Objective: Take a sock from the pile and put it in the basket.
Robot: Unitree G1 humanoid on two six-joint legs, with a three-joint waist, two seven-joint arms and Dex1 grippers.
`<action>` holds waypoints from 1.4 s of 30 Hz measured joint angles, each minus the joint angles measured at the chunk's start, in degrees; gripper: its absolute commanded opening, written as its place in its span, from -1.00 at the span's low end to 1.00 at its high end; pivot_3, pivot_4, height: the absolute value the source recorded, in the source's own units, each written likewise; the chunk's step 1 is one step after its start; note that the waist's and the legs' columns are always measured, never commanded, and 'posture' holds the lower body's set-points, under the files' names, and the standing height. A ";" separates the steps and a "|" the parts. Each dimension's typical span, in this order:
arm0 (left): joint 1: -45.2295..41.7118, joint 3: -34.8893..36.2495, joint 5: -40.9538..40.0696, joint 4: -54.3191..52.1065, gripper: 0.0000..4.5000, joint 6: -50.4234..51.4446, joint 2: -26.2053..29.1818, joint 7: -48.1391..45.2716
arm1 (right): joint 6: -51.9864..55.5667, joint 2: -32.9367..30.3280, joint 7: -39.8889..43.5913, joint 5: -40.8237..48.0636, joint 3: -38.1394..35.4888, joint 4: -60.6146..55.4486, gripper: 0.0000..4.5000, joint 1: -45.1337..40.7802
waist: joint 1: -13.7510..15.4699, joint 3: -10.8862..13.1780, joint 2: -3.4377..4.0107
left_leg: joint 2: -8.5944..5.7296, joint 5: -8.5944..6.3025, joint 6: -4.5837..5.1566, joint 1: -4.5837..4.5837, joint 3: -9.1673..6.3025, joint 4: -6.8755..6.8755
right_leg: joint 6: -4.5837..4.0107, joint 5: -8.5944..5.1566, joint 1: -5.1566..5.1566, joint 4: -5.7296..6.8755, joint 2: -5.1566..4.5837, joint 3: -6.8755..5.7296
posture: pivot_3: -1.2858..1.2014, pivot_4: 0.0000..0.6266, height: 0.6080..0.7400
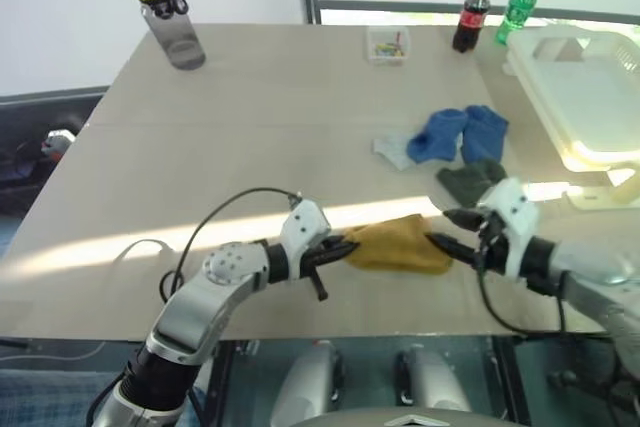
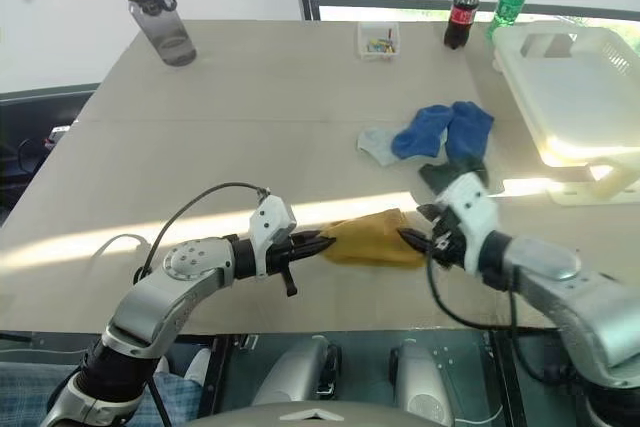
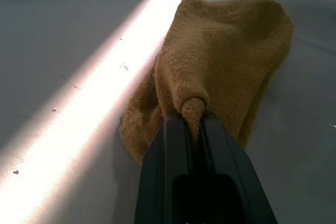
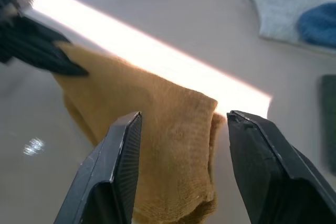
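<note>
Task approx. halfway, by my read: one mustard sock (image 1: 400, 245) is already apart from the pile (image 1: 455, 147) and lies on the counter (image 1: 260, 117) near the front edge, between the two arms, but it's not in the basket (image 1: 590, 97) yet. Left pincer (image 3: 193, 124) is clamped together on a fold of the sock's left end, as the left wrist view shows clearly. Right pincer (image 4: 181, 129) has its jaws apart, straddling the sock's right end w/o gripping it; looks like a handover or a regrasp is in hand, but can't tell which. Rest of the pile (blue, pale grey, dark green socks) sits farther back and to the right, well apart from the mustard one. Basket is at the far right of the counter, so what's left: secure the sock, lift, carry right and far, drop in. Writing: the grey water bottle (image 1: 170, 22) at far left has a yellow mark on its cap, not readable. The cola bottle (image 1: 470, 15) has a red label and the green bottle (image 1: 518, 9) a pale one, text too small to read. Small clear box (image 1: 388, 44) bears no legible writing.
</note>
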 measured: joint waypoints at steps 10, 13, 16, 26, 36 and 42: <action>-0.15 0.16 -1.21 -0.16 0.97 3.06 -1.25 0.66 | -20.96 4.50 1.11 -13.96 8.02 12.35 0.19 5.33 | -0.14 -0.06 -0.06 | 0.07 0.01 -0.03 0.14 0.00 0.08 | 0.00 0.00 0.09 0.09 0.04 0.01 | 0.03 -0.52 1.00; -0.17 2.65 -2.98 -0.16 0.99 5.59 -2.73 2.64 | -23.13 4.76 1.51 -15.16 8.47 13.60 0.19 5.34 | -0.18 -0.08 -0.08 | 0.08 0.01 -0.02 0.17 -0.01 0.10 | 0.00 0.00 0.12 0.10 0.03 0.01 | 0.03 -0.52 1.00; -0.19 8.27 -8.13 -0.12 0.99 11.17 -4.22 4.57 | -24.42 4.82 2.03 -16.33 8.87 14.27 0.19 5.29 | -0.21 -0.16 -0.15 | 0.10 0.01 -0.02 0.20 -0.02 0.10 | 0.00 0.00 0.15 0.11 0.03 0.00 | 0.03 -0.52 1.00; -7.06 20.97 -26.76 2.37 0.99 44.43 -9.57 12.48 | -25.17 5.28 2.48 -18.41 9.36 16.01 0.19 4.37 | -0.14 -0.53 -0.47 | 0.06 -0.01 -0.01 0.61 -0.18 0.27 | 0.01 0.00 0.60 0.11 0.06 -0.14 | 0.03 -0.52 1.00; -14.35 28.30 -32.87 15.38 0.99 57.43 -17.38 16.36 | -25.25 6.23 2.38 -20.74 10.36 16.55 0.19 3.69 | -0.16 -0.79 -0.53 | 0.06 -0.01 -0.04 1.05 -0.17 0.21 | 0.00 -0.01 0.99 0.10 0.04 -0.09 | 0.03 -0.52 1.00; -15.66 29.88 -41.37 25.44 0.99 58.09 -18.84 16.54 | -25.34 6.30 2.45 -21.47 10.63 16.50 0.19 3.45 | -0.23 -0.81 -0.56 | 0.07 -0.02 -0.05 1.02 -0.17 0.21 | -0.01 -0.01 0.96 0.09 -0.01 -0.05 | 0.03 -0.52 1.00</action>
